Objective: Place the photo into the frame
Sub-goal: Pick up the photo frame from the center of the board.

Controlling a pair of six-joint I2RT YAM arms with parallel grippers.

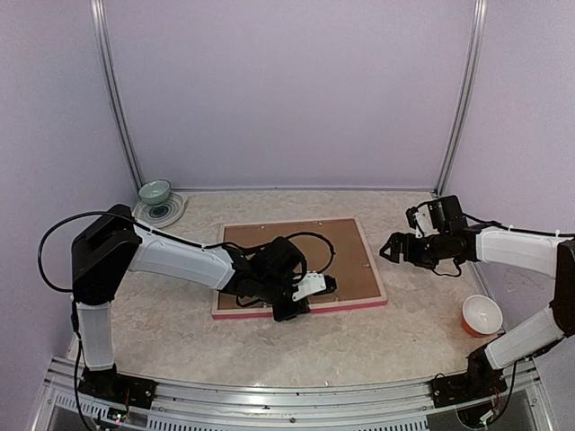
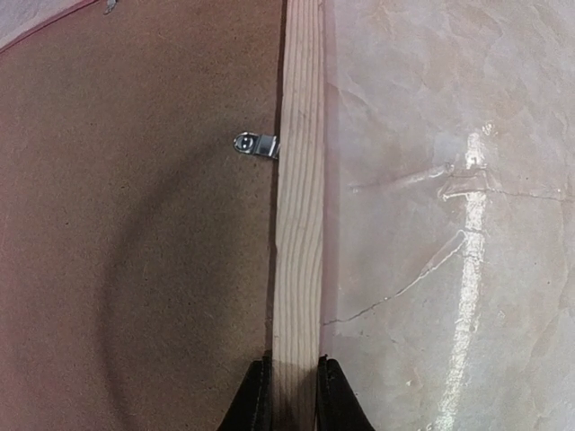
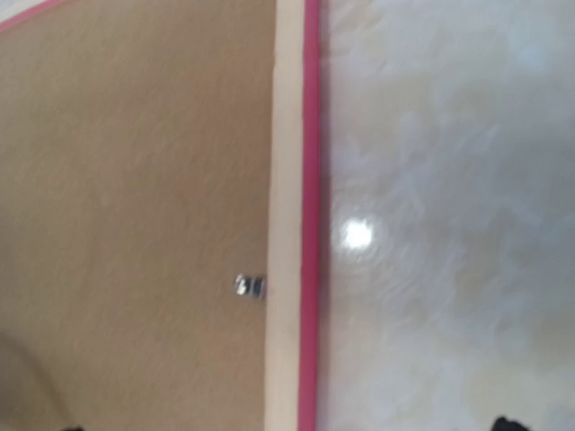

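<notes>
The frame (image 1: 375,262) lies face down in the middle of the table, pale wood up with a pink strip along its edge, and a brown backing board (image 1: 346,256) fills it. My left gripper (image 1: 293,311) is shut on the frame's near rail (image 2: 298,180); both black fingers (image 2: 252,404) press the wood from either side. A metal clip (image 2: 255,144) sits on the rail's inner edge. My right gripper (image 1: 388,249) hovers open just off the frame's right side. Its wrist view looks down on that rail (image 3: 287,180). The photo is out of view.
A green bowl on a patterned saucer (image 1: 154,192) stands at the back left corner. An orange bowl with a white inside (image 1: 482,314) sits near my right arm's base. A black cable (image 1: 316,241) from my left arm loops over the backing board. Purple walls enclose the table.
</notes>
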